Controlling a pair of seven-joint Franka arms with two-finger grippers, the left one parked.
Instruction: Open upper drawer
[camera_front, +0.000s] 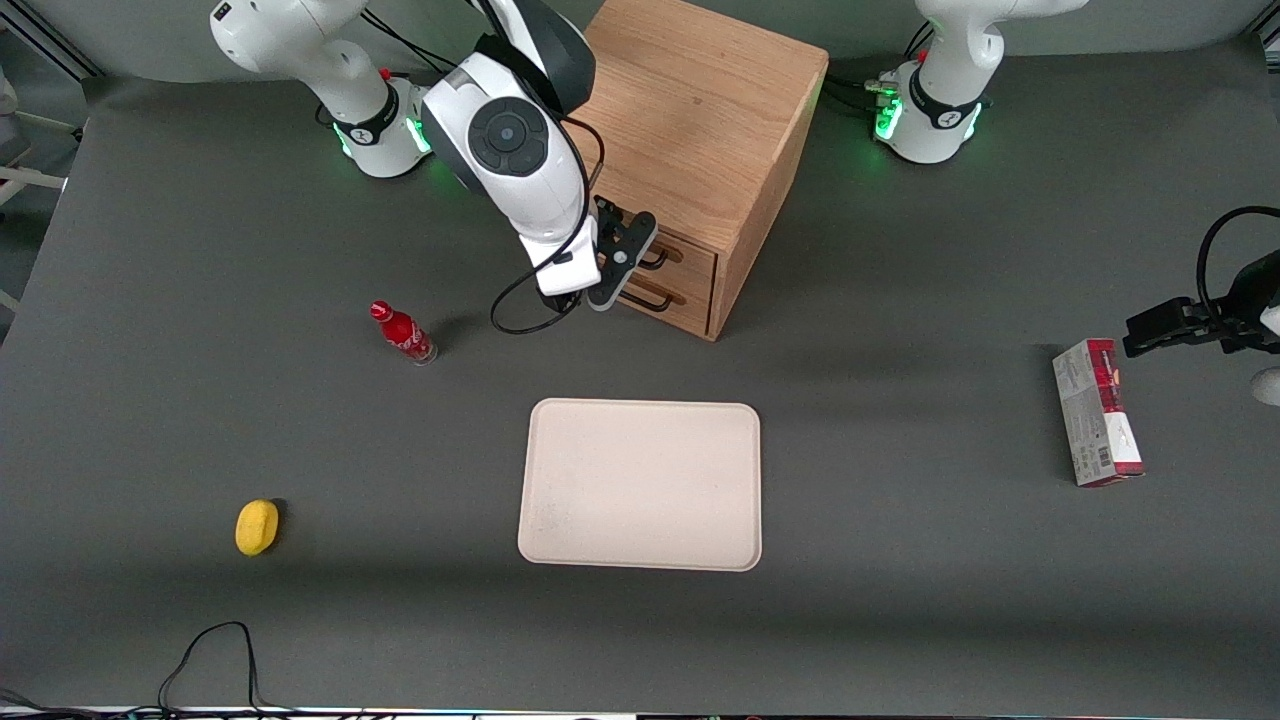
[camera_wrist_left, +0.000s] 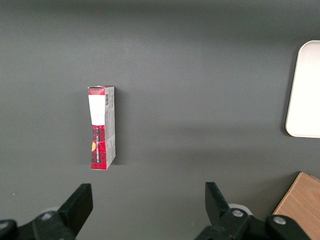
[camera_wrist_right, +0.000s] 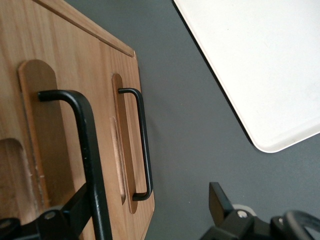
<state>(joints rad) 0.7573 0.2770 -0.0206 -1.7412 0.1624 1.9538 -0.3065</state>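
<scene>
The wooden cabinet (camera_front: 700, 110) stands at the back of the table with both drawers shut. The upper drawer (camera_front: 696, 252) is light oak with a thin black wire handle (camera_front: 657, 259); the matching lower drawer (camera_front: 685, 300) sits beneath it. My right gripper (camera_front: 624, 263) is right in front of the drawer fronts. In the right wrist view the upper drawer (camera_wrist_right: 60, 75) fills much of the frame and its handle (camera_wrist_right: 89, 150) runs between the fingers of my open gripper (camera_wrist_right: 147, 210), close against one finger (camera_wrist_right: 70, 216). The lower drawer's handle (camera_wrist_right: 143, 145) lies farther off, near the table.
A beige tray (camera_front: 640, 485) lies nearer the front camera than the cabinet and also shows in the right wrist view (camera_wrist_right: 260, 65). A red bottle (camera_front: 403, 333) and a yellow object (camera_front: 257, 526) are toward the working arm's end. A red box (camera_front: 1096, 412) lies toward the parked arm's end.
</scene>
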